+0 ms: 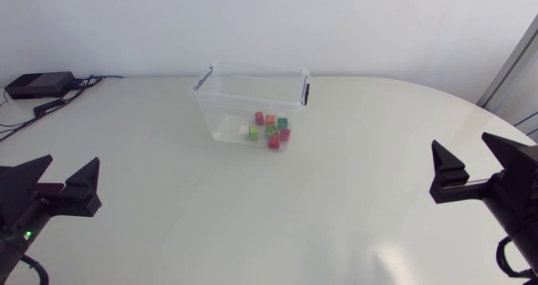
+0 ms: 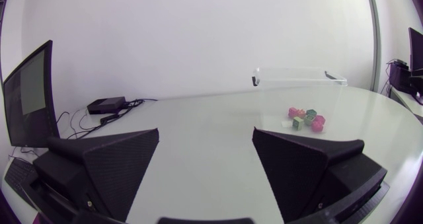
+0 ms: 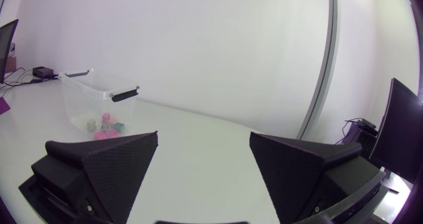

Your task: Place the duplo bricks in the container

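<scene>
While both arms are held well above the near corners of the surface (image 1: 168, 184), the left arm (image 1: 25, 213) and the right arm (image 1: 504, 192) each carry their jaws spread wide, with nothing between them. The clear container (image 1: 220, 108) stands well apart from both, toward the far side and about midway between them. If either is closer it is the left, and only by a little. Its long axis runs across the head view from one arm's side to the other, with a dark handle at each short end and the top open.

Every one of the duplo bricks (image 1: 271, 129) that I can see lies inside it, in a loose cluster on the floor. The cluster sits against the near wall, toward the right arm's end. From the left wrist, the container (image 2: 297, 78) and its bricks (image 2: 305, 118) lie ahead of the jaws and off to the right arm's side. From the right wrist, the container (image 3: 86, 92) and bricks (image 3: 106, 126) lie ahead and off to the left arm's side. Neither pair of jaws points squarely at it.

I judge the placing to be finished, with no grasp waiting. Any further reach would have to come down through the open top, and the right arm has the straighter line to the cluster.
</scene>
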